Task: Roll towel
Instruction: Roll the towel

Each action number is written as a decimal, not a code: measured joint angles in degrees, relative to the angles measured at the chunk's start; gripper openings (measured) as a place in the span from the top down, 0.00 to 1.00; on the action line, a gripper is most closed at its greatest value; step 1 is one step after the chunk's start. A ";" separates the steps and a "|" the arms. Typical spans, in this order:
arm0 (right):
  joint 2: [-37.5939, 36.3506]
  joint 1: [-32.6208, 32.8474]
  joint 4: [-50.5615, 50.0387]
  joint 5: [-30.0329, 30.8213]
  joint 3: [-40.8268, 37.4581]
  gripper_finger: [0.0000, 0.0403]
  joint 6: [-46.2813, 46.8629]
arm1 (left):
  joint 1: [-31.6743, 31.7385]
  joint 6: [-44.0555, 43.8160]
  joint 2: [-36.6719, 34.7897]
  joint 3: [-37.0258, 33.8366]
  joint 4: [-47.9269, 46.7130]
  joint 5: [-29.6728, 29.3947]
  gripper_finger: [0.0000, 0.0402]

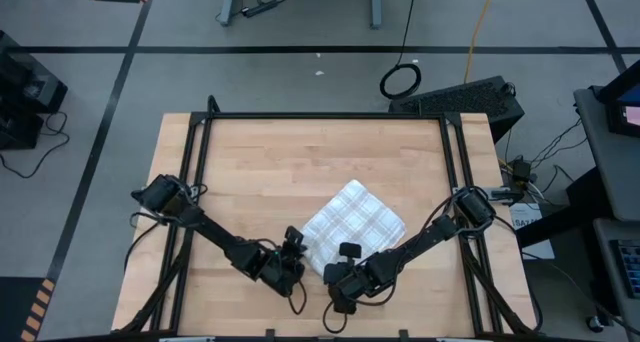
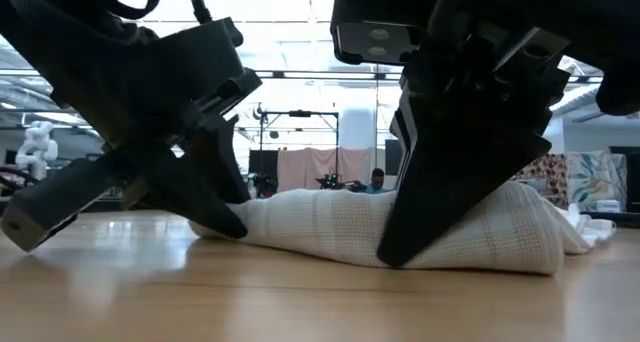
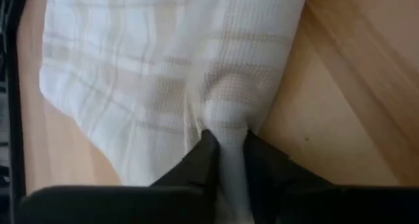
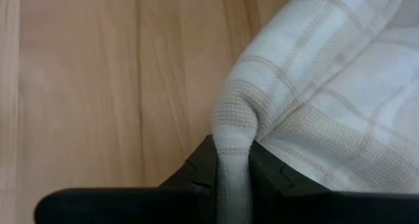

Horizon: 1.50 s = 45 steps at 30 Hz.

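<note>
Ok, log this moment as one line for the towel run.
towel: flat on table, near edge bunched | left end effector: shut on near edge | right end effector: shut on near edge | roll: just starting

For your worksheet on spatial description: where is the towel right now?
In the high view, the towel lies right of centre on the wooden table, near its front edge, pinched between the left end effector and right end effector.

One towel (image 1: 355, 225) lies on one wooden table (image 1: 260, 167), and it is the only loose object on the tabletop. Two dark arms work over it, each with one gripper: the left gripper (image 1: 294, 244) and the right gripper (image 1: 346, 254), making two grippers and four fingers. One person (image 2: 376, 181) shows in the room behind.
</note>
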 joint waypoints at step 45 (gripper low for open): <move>0.11 0.00 2.68 -0.47 -0.11 0.90 -4.19 | -7.00 -10.78 -3.97 -3.28 0.27 3.29 0.51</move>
